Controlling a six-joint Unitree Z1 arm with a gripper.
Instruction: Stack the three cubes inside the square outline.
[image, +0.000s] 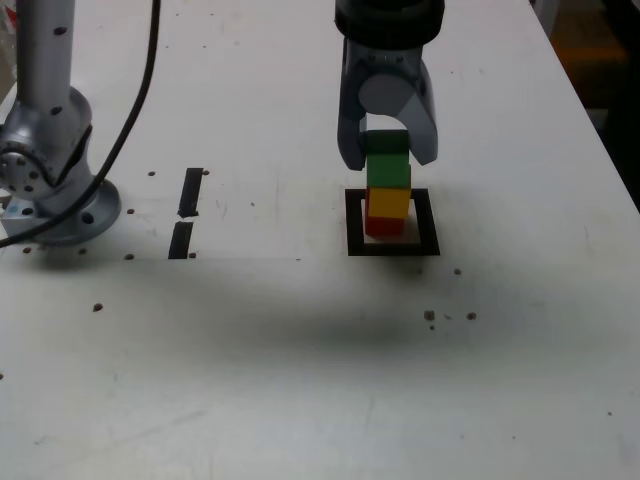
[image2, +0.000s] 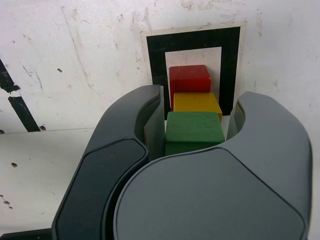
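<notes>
My arm: silver-grey round base (image: 50, 190), dark screw holes on flange | black cable (image: 135, 110) trailing from 12 o'clock | gripper (image: 388, 150): two curved grey fingers (image2: 120, 165), glossy dark-grey shells, pale round hub | black wrist collar (image: 390, 18)

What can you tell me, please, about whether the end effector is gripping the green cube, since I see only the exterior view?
Observer: In the wrist view, a strip of white table shows between the green cube and one finger of the end effector.
Operator: Thank you. And the other finger?
Observer: Its pad lies close beside the cube; I cannot tell whether they touch.
Operator: Does the red cube sit inside the outline?
Observer: Yes. The red cube stands on the white centre of the square outline, with white margin showing on three sides.
</notes>
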